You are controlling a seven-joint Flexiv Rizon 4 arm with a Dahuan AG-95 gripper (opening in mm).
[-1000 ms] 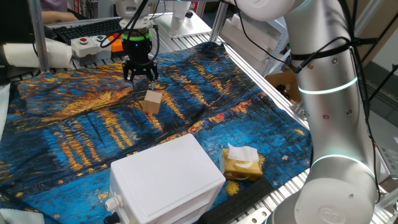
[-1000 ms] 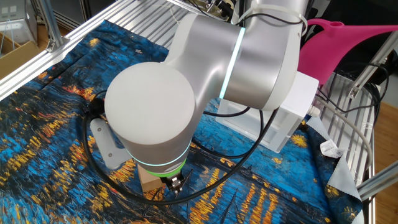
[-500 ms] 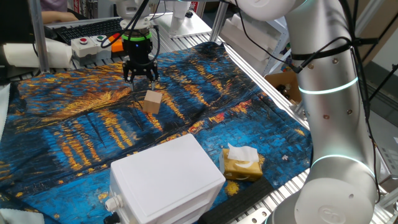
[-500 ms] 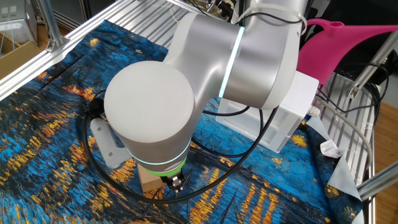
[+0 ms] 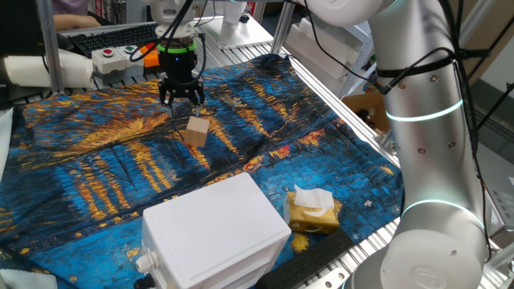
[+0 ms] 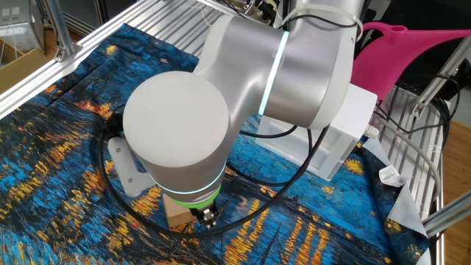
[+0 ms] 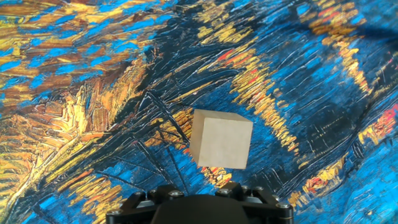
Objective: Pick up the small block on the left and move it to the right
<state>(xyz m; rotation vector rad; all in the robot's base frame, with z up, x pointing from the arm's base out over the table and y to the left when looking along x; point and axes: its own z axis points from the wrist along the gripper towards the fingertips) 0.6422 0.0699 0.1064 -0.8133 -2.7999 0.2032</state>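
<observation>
Tan block [image 5: 197, 130] sitting on the cloth [image 5: 96, 177], just below the gripper [image 5: 181, 99]; jaws standing apart, gripping nothing. Other fixed view: arm hiding most of the block [image 6: 174, 214]. Hand view: block [image 7: 220, 139] lying ahead, untouched.

A: Non-task stuff? Blue and gold painted-pattern cloth [image 5: 265, 104] covers the tabletop, wrinkled.
B: White plastic box [image 5: 215, 233] at the near edge in one fixed view, small cap at its lower left corner.
A: Yellow-brown packet [image 5: 312, 213] with white tissue poking out, just beside the box.
B: Back edge: keyboard [image 5: 112, 36], button box [image 5: 120, 58] with red and green buttons. Pink watering can [image 6: 412, 44] in the other fixed view.
</observation>
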